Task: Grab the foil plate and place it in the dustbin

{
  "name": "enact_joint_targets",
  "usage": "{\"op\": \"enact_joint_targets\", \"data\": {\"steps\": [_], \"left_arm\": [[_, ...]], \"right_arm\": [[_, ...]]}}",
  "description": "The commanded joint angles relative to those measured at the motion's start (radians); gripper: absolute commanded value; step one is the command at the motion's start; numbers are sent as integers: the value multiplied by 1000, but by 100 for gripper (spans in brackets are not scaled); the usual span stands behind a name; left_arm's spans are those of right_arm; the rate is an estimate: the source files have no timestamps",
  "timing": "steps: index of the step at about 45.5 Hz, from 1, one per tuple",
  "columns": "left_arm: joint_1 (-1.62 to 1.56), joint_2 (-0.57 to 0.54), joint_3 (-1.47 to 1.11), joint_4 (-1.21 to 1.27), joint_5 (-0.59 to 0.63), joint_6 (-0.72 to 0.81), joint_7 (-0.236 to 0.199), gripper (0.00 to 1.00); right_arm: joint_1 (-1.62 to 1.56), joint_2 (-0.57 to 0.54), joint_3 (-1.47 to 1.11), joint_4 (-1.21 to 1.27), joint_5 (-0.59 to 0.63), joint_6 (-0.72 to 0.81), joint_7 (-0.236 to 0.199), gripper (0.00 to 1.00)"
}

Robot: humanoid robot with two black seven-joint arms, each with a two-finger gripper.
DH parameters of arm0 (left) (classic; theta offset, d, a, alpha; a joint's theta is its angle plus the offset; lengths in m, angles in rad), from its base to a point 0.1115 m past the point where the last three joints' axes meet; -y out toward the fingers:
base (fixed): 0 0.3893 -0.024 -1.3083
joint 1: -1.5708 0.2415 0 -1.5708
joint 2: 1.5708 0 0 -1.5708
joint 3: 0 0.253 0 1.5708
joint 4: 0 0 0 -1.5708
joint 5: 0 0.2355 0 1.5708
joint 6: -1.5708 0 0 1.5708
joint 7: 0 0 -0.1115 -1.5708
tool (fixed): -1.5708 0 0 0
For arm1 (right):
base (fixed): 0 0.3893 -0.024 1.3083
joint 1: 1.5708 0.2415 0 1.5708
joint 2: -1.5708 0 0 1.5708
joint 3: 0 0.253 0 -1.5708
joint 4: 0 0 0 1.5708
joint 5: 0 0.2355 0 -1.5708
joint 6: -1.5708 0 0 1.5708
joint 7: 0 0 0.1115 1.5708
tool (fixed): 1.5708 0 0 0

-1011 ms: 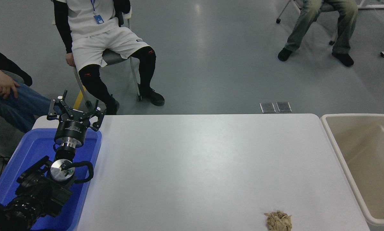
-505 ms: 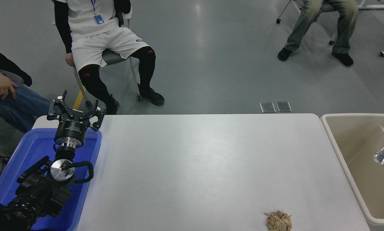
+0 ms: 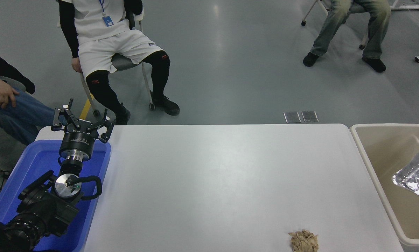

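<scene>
Further in than before, your foil plate (image 3: pixel 416 175) hangs over the dustbin (image 3: pixel 370 168). Right gripper is hidden; left gripper (image 3: pixel 80 123) is wide. Drop it next.

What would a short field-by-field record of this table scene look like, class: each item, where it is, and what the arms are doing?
foil plate: over the dustbin's opening at the right edge, partly cut off by the frame; what holds it is out of view
dustbin: beige, off the table's right end
table: white, mostly bare
tan scrap pile: near front edge, right of centre
blue tray: at left end
left gripper: parked over the blue tray, jaws spread, holding nothing
right gripper: not in view
people: seated beyond the far side
</scene>
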Motion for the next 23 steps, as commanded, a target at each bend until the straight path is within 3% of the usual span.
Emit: {"op": "enact_joint_targets", "data": {"steps": [1,10,23], "left_arm": [[0,0,0,0,0,0,0,99],[0,0,0,0,0,0,0,99],[0,0,0,0,0,0,0,99]], "right_arm": [[-18,16,46,-3,3,-103,0,0],[-19,18,48,-16,75,-126,2,0],[-30,26,48,-19,78,-149,3,0]]}}
